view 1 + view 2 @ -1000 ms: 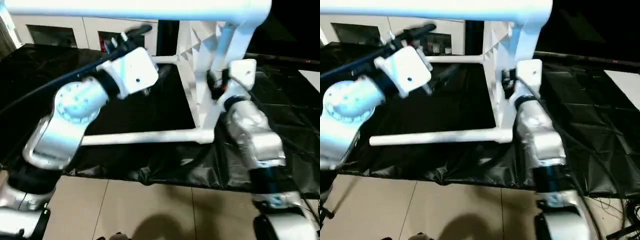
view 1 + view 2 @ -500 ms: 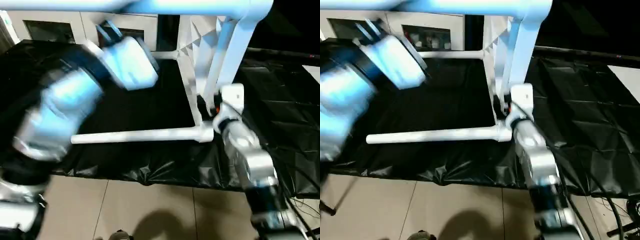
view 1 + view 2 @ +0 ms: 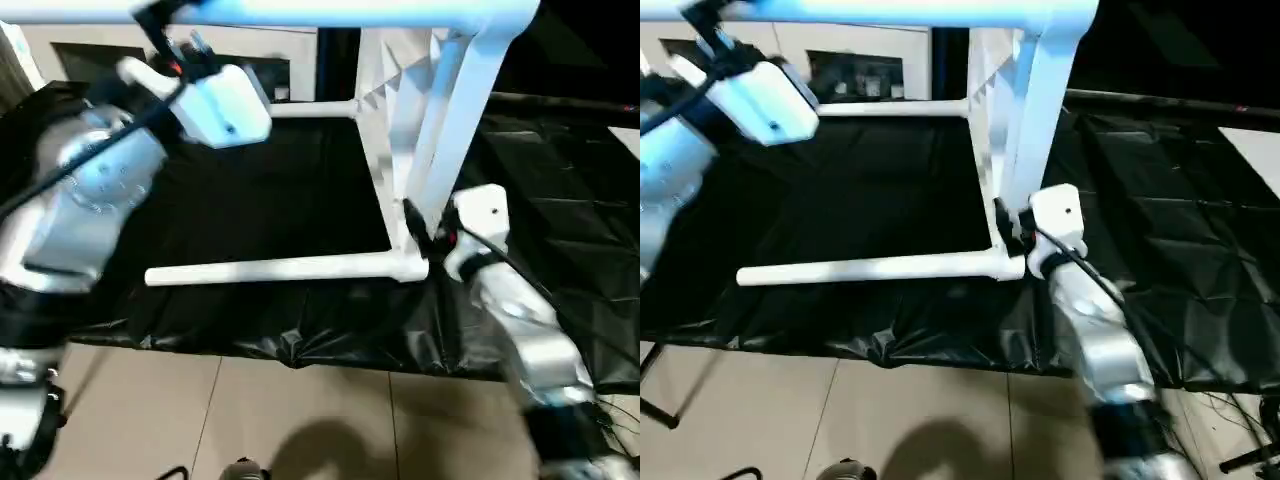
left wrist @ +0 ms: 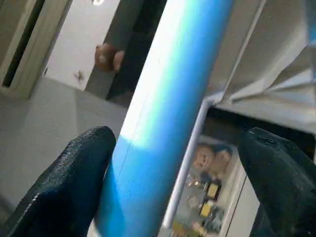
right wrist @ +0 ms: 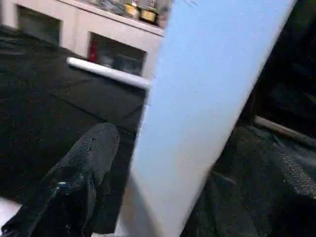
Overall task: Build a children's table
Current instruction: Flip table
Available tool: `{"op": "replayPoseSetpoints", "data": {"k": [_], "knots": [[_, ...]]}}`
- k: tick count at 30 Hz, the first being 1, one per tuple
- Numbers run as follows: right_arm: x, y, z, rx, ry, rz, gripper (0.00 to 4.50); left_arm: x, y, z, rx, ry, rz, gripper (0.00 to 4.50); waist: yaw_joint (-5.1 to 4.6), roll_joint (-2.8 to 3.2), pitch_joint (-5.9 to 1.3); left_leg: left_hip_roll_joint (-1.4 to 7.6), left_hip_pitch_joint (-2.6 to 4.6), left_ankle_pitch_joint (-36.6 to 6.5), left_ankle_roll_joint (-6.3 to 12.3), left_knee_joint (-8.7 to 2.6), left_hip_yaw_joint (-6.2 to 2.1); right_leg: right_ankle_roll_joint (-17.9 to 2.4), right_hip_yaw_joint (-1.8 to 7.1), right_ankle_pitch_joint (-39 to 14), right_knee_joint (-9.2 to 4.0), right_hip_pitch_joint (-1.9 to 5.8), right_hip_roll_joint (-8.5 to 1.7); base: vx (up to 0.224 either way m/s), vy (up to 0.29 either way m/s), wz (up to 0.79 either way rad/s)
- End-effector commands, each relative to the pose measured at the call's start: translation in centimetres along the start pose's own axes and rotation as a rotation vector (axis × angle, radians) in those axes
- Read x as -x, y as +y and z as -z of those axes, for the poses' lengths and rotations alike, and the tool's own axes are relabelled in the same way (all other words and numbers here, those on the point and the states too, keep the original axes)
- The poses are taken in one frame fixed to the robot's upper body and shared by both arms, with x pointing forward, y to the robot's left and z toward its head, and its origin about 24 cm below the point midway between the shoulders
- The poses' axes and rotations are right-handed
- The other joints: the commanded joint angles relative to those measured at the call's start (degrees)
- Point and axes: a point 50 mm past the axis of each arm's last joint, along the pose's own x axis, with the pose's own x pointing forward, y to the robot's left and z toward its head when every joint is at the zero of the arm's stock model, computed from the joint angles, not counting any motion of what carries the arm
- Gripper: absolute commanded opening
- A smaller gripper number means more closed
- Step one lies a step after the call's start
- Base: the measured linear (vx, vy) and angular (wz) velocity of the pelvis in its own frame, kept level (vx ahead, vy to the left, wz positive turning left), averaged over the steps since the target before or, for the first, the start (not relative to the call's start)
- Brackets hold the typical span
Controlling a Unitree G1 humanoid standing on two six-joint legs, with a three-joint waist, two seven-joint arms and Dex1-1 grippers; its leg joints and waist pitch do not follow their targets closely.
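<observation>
The children's table lies on its side on the black sheet, its ribbed top (image 3: 455, 120) seen edge-on. One white leg (image 3: 350, 12) runs along the top of the picture. A second leg (image 3: 280, 269) lies low over the sheet, and a third (image 3: 315, 108) sits further back. My left gripper (image 3: 170, 25) is raised at the upper leg. In the left wrist view that leg (image 4: 163, 123) passes between the wide-apart fingers (image 4: 69, 182). My right gripper (image 3: 412, 225) is at the top's lower corner, open, with one finger (image 5: 94, 148) standing just off the white edge (image 5: 207, 98).
The black sheet (image 3: 260, 200) covers a low platform and ends in a crumpled front edge above the tiled floor (image 3: 300, 410). A white cabinet with glass doors (image 3: 100, 55) stands behind. Cables (image 3: 1240, 440) lie on the floor at the right.
My left arm has swung up and to the left, to the upper leg. My right gripper has slid down the top's edge to the lower corner and let go of it.
</observation>
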Motion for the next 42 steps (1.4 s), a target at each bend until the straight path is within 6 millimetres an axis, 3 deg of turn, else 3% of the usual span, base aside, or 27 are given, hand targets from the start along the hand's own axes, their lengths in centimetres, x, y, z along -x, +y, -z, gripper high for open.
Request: {"op": "replayPoseSetpoints", "data": {"k": [1,4,9,11,13,16,19,21,24,27,34,42], "knots": [[0.5,0.0,-0.8,0.002,-0.04,-0.058,3.78,-0.4,0.6,0.3,-0.035,0.015,-0.014,4.5,0.03,0.94,-3.68,0.96,1.91,-14.8,-4.21,-3.96,-0.71,-6.9,2.02,-3.5,-4.27,1.41,-3.53,0.0,0.0,0.0],[1.5,0.0,-1.5,0.008,-0.068,-0.172,3.78,-0.7,1.2,0.8,-0.061,0.039,-0.036,4.5,0.18,1.23,-3.73,0.97,1.89,-15.0,-3.79,-3.83,-0.72,-7.2,2.05,-2.6,-4.18,1.54,-3.54,0.0,0.0,0.0],[2.9,-0.3,-2.2,0.003,-0.087,-0.303,3.78,-0.9,1.4,1.1,-0.079,0.057,-0.033,4.5,0.45,1.13,-3.78,1.03,1.58,-12.4,-2.18,-3.59,-0.8,-7.6,1.96,1.4,-3.95,1.96,-3.57,0.0,0.0,0.0],[4.0,-0.1,-2.8,-0.026,-0.098,-0.423,3.86,-1.0,1.4,1.4,-0.083,0.071,-0.031,4.23,0.61,1.41,-3.8,1.06,1.66,-12.5,-1.78,-3.45,-0.83,-8.0,1.97,1.5,-3.97,1.93,-3.67,0.0,0.0,0.0],[4.4,0.0,-3.1,-0.039,-0.105,-0.466,3.86,-1.1,1.4,1.5,-0.081,0.075,-0.032,4.12,0.56,1.28,-3.77,1.06,1.66,-12.8,-1.52,-3.49,-0.8,-8.5,1.92,1.1,-4.04,1.88,-3.64,0.0,0.0,0.0],[4.9,0.2,-3.6,-0.061,-0.116,-0.539,3.86,-0.9,1.1,1.8,-0.052,0.084,-0.001,3.74,0.87,1.38,-3.62,1.18,1.82,-14.8,-1.52,-3.64,-0.84,-8.6,1.98,-2.9,-4.45,1.68,-3.77,0.0,0.0,0.0],[5.0,0.6,-3.7,-0.071,-0.12,-0.571,3.86,-0.8,0.8,2.0,-0.029,0.105,0.032,3.65,1.02,1.4,-3.56,1.21,1.82,-15.4,-1.77,-3.71,-0.88,-8.8,1.97,-4.6,-4.55,1.51,-3.84,0.0,0.0,0.0],[4.8,0.9,-3.7,-0.073,-0.121,-0.578,3.86,-0.7,0.8,2.2,-0.032,0.121,0.038,3.29,1.11,1.44,-3.52,1.22,1.87,-16.0,-2.01,-3.81,-0.92,-8.7,1.97,-6.0,-4.65,1.42,-3.87,0.0,0.0,0.0],[4.7,1.3,-3.7,-0.075,-0.121,-0.584,3.86,-0.7,0.9,2.2,-0.03,0.131,0.039,3.21,1.26,1.44,-3.61,1.21,1.81,-15.5,-2.05,-3.77,-0.93,-8.7,1.99,-5.8,-4.59,1.37,-3.91,0.0,0.0,0.0],[4.5,2.0,-3.8,-0.088,-0.13,-0.604,3.86,-0.9,0.9,2.0,0.009,0.147,0.045,2.84,1.41,1.51,-3.69,1.23,1.78,-14.8,-1.97,-3.76,-0.94,-8.8,1.97,-5.1,-4.47,1.35,-3.95,0.0,0.0,0.0],[4.2,2.3,-3.8,-0.1,-0.15,-0.602,3.86,-1.0,0.5,1.9,0.267,0.239,0.078,2.34,1.89,1.33,-3.63,1.1,1.66,-13.9,-1.34,-3.75,-0.76,-8.6,2.03,-6.8,-4.68,1.33,-4.07,0.0,0.0,0.0],[3.5,1.7,-3.8,-0.085,-0.175,-0.523,3.86,-0.7,0.8,4.2,0.584,0.463,-0.041,2.29,2.53,1.49,-3.68,0.93,1.42,-12.5,-0.2,-3.64,-0.62,-7.2,2.07,-12.2,-5.2,1.23,-4.23,0.0,0.0,0.0]]}}
